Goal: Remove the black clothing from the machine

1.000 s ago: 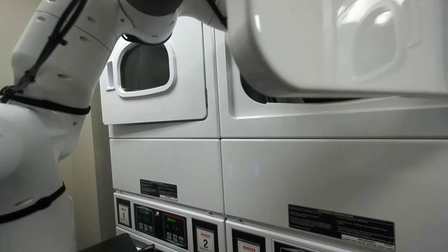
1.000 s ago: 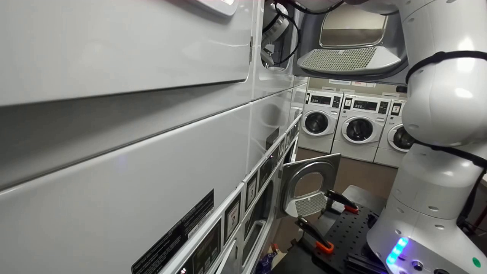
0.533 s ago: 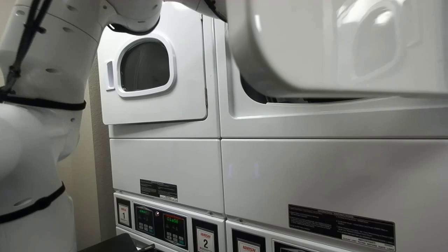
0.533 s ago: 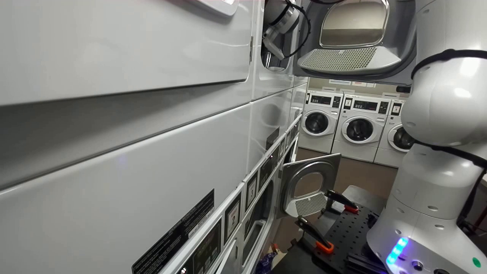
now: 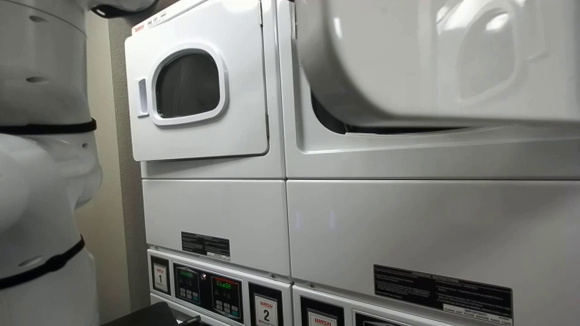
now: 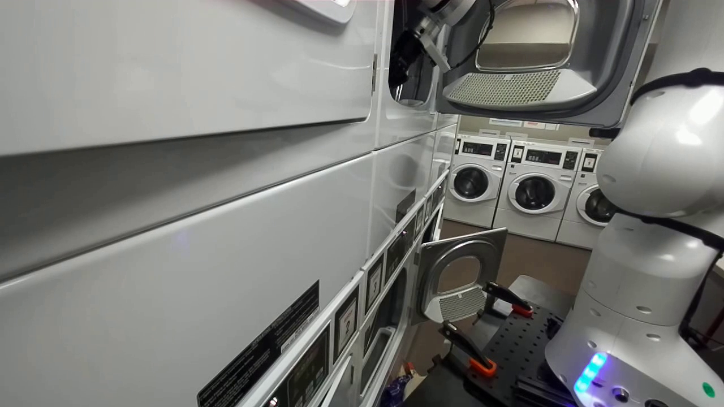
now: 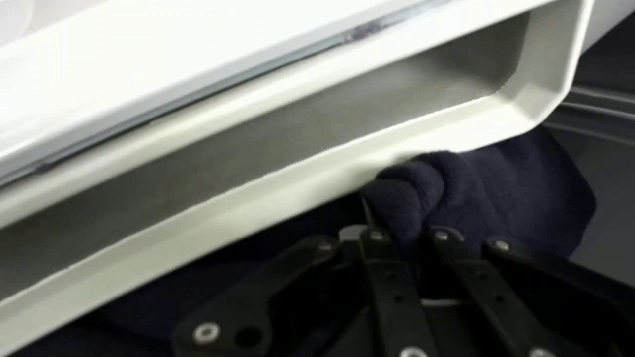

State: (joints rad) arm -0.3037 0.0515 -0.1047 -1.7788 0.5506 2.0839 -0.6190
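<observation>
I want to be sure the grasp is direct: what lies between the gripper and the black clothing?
No other object shows between them in the wrist view: the black clothing is bunched between the fingers of the gripper, partly hiding their tips.

In the wrist view, the tips of the gripper (image 7: pixel 409 235) are largely hidden in the folds they pinch, while the dark clothing (image 7: pixel 496 198) fades into shadow at the picture's lower left. In an exterior view, the open door (image 5: pixel 435 68) of the machine (image 5: pixel 408 158) is cut off above and at right and hides most of the opening (image 5: pixel 326 118); the robot arm (image 5: pixel 45 181) is cropped in both exterior views. The near edge of the black tabletop (image 6: pixel 509 339) is cut off in an exterior view, and the bundle (image 6: pixel 395 390) off its machine-facing edge is too small to identify.
</observation>
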